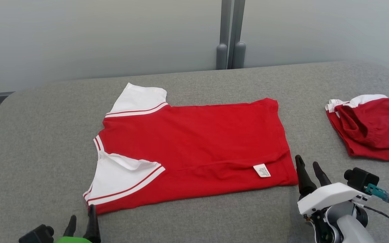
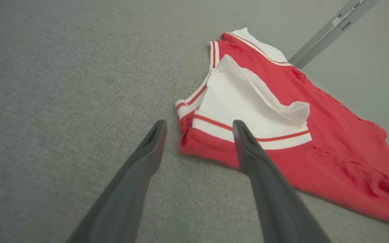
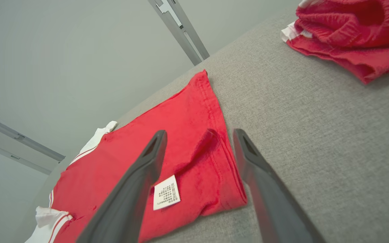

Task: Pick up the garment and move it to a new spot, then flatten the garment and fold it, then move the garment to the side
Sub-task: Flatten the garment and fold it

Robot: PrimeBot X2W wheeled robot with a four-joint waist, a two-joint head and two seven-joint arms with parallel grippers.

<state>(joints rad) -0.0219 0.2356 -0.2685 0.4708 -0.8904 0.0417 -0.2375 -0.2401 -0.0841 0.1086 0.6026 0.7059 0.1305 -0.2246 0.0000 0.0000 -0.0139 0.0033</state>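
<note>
The garment (image 1: 194, 141) is a red T-shirt with white sleeves, lying flat on the grey cushioned surface (image 1: 46, 135), its near long edge folded over with a white label showing. My left gripper (image 1: 81, 221) stands open just in front of the shirt's near-left corner; in the left wrist view the left gripper (image 2: 198, 126) has that corner of the garment (image 2: 282, 111) between and beyond its fingers, not pinched. My right gripper (image 1: 309, 165) is open beside the hem's near-right corner. In the right wrist view the right gripper (image 3: 198, 135) straddles the hem of the garment (image 3: 194, 135) near the label.
A second red and white garment (image 1: 370, 126) lies bunched at the right edge, also in the right wrist view (image 3: 349, 37). A grey wall with a vertical metal post (image 1: 230, 33) rises behind the surface. Bare grey fabric surrounds the shirt.
</note>
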